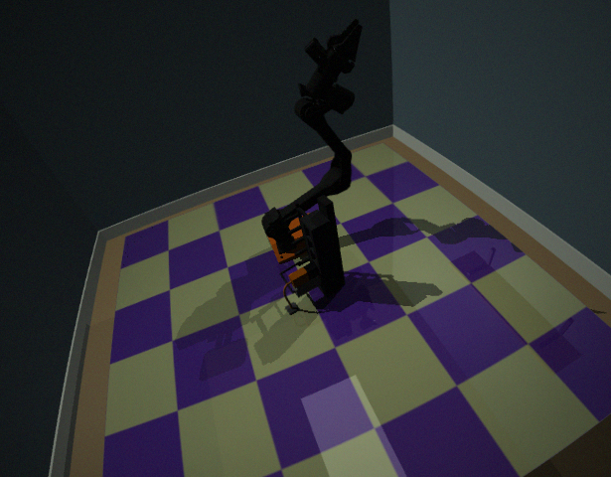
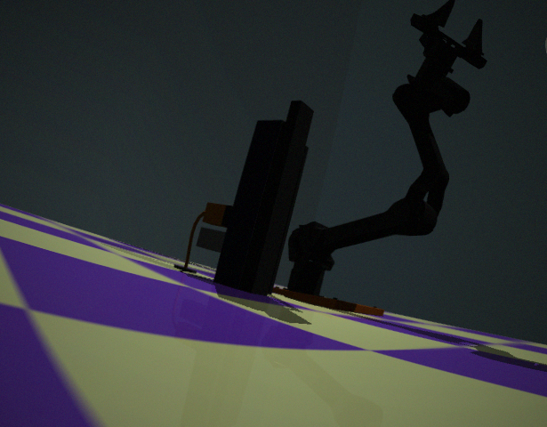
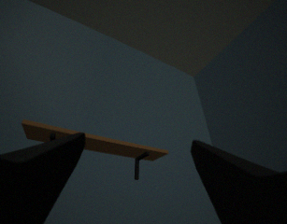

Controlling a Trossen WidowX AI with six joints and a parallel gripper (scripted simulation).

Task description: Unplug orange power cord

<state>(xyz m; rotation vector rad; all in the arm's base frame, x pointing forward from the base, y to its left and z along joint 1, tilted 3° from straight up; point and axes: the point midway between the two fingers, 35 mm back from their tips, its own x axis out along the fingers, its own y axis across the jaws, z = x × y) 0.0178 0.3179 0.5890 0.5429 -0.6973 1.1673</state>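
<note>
Overhead, the orange plug (image 1: 298,275) sits in the upright power strip (image 1: 323,246); only the wrist view shows a wall shelf (image 3: 93,141) between spread, empty jaws.

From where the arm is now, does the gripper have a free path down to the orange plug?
Probably yes, after a long swing: the open gripper points up, and the plug sticks out uncovered from the strip.

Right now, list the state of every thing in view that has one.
gripper: open, raised high, holding nothing
orange plug: seated in the strip
power strip: standing upright on the floor
orange cord: hanging from the plug to the floor
</note>
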